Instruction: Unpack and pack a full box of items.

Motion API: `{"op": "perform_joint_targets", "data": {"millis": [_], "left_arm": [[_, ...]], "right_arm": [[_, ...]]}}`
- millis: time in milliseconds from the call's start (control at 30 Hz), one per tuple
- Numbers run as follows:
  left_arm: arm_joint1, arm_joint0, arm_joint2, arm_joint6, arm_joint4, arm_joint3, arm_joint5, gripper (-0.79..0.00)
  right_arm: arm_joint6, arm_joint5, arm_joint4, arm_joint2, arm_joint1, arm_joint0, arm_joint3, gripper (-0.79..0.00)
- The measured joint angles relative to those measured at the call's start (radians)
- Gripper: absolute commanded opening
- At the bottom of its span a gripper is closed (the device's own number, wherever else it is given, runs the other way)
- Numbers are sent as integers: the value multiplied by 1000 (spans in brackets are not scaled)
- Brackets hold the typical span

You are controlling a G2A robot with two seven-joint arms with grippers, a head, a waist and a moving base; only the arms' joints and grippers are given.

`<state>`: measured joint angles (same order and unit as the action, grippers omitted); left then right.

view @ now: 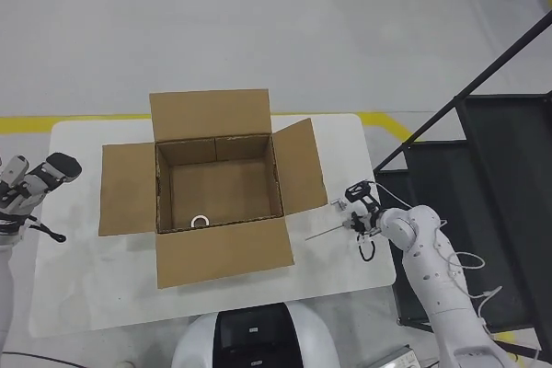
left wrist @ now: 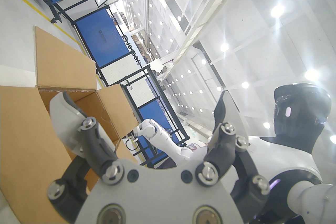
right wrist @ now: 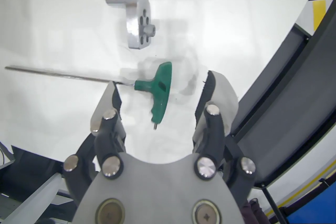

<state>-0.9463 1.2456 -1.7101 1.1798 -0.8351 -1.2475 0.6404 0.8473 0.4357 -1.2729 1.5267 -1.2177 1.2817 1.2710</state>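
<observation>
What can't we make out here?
- Small white ring-shaped item in the open brown cardboard box: too small to identify, top view.
- Box floor, left wrist view: hidden by a flap and the left gripper.
- Tip of the green T-handle hex key, right wrist view: too small.

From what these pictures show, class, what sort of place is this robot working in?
Probably an industrial hall or warehouse floor: a yellow floor line, blue partition panels, and a high ceiling with rows of lights.
</observation>
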Motion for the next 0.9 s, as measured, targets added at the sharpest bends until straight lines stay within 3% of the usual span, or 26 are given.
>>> {"op": "perform_joint_targets", "data": {"millis": [133,333,900], "left_arm": [[0,0,0,0,0,0,0,0],[0,0,0,0,0,0,0,0],[0,0,0,0,0,0,0,0]], "right_arm": [[-24,10,48,61,11,10,58,0],[14,40,263,145,22,82,220,0],[14,39,211,142,23,81,226,0]]}}
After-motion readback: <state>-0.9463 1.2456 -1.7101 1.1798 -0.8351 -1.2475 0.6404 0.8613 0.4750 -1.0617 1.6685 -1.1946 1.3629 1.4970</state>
